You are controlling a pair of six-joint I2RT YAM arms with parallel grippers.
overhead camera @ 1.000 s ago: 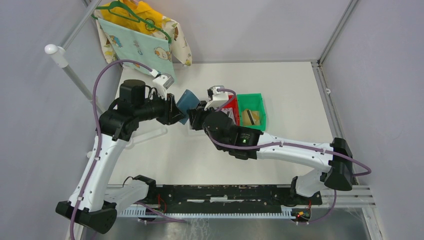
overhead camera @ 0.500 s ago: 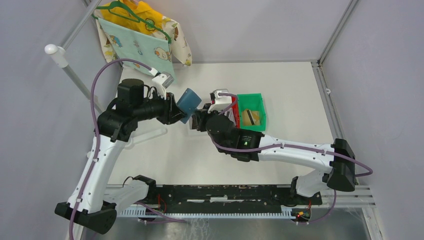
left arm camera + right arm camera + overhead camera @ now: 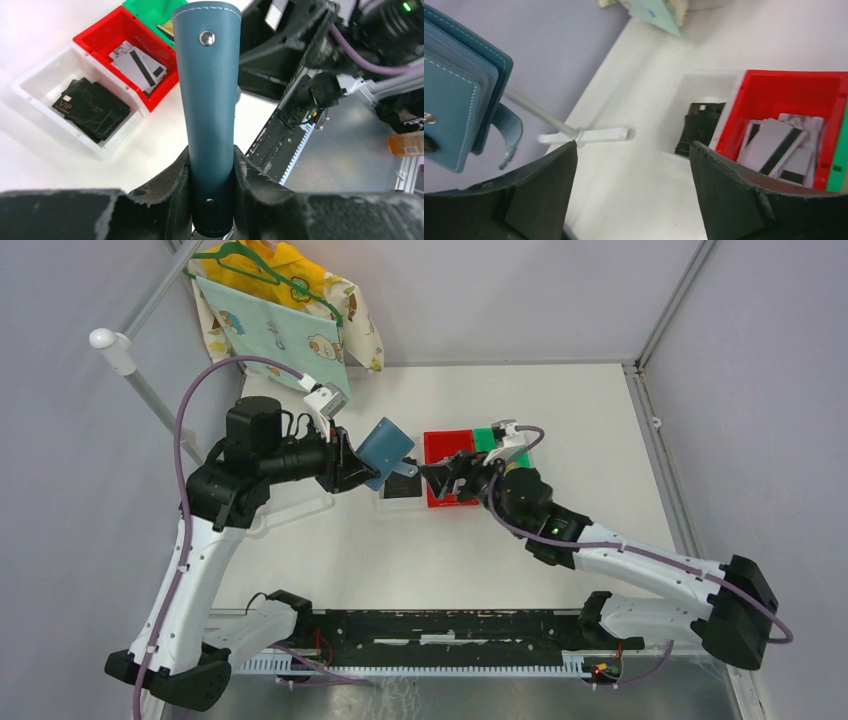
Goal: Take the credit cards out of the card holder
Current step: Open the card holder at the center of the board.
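My left gripper [image 3: 355, 468] is shut on the slate-blue card holder [image 3: 385, 448] and holds it folded in the air, tilted up and to the right. In the left wrist view the card holder [image 3: 207, 100] stands clamped between both fingers of the left gripper [image 3: 212, 165]. My right gripper [image 3: 447, 475] hangs open and empty over the red bin [image 3: 440, 438], apart from the holder. White-grey credit cards [image 3: 137, 62] with dark stripes lie in the red bin [image 3: 100, 35]. Black cards [image 3: 92, 107] lie in the white bin [image 3: 45, 75]. From the right gripper [image 3: 633, 150] the card holder [image 3: 454, 95] shows at far left.
A green bin [image 3: 486, 438] sits right of the red one, mostly under the right arm. Patterned clothes on a green hanger [image 3: 275, 310] hang at the back left from a white stand [image 3: 110, 345]. The black base rail [image 3: 450, 625] runs along the near edge.
My right gripper pulled back from the card holder, moved right to above the red bin, and its jaws opened wide. The left gripper kept its hold and lifted the holder slightly.
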